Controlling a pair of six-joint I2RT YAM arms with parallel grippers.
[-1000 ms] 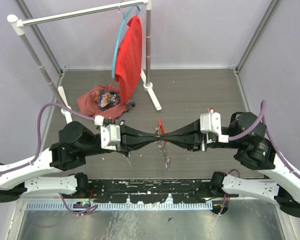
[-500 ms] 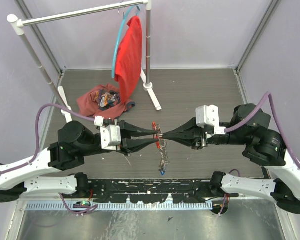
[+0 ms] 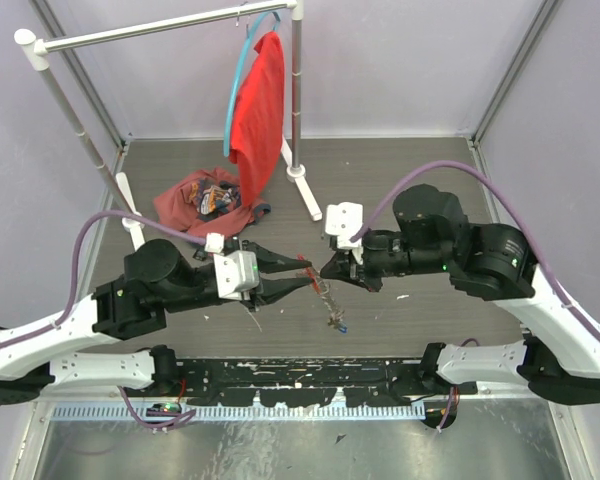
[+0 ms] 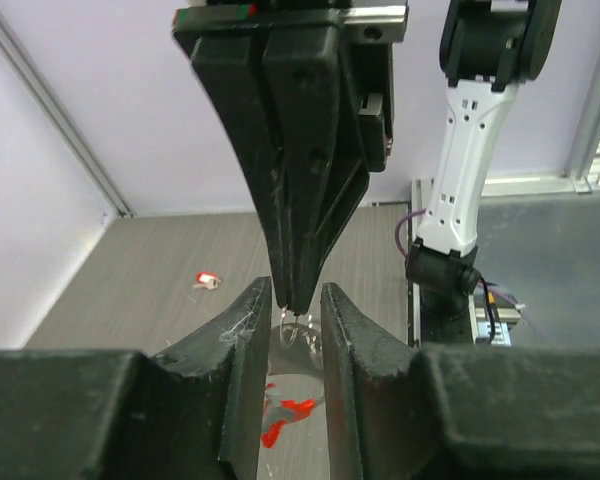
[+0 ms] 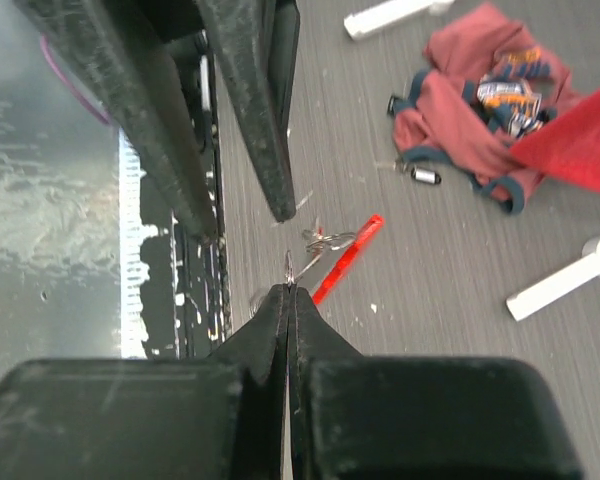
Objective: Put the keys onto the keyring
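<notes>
The keyring hangs in the air above the middle of the table, pinched in the closed tips of the right gripper. Its one red strap tag juts out sideways and its one bead chain trails down to a small blue piece at the low end (how many keys hang there is too fine to count). There are two arms and two grippers. The left gripper faces the right one nose to nose, its two fingers spread apart with nothing held, and the ring and the right tips sit in the gap between them. One small key with a red head lies alone on the table, well apart from the ring. One heap of rust-red cloth lies at the far left with some coloured bits on top, and one small dark oblong lies just beside it. One red shirt and one blue hoop hang from one white tube rack. The table is grey with a wood grain, and a scuffed black strip runs along its near edge. Pale lilac walls close it in on three sides.
</notes>
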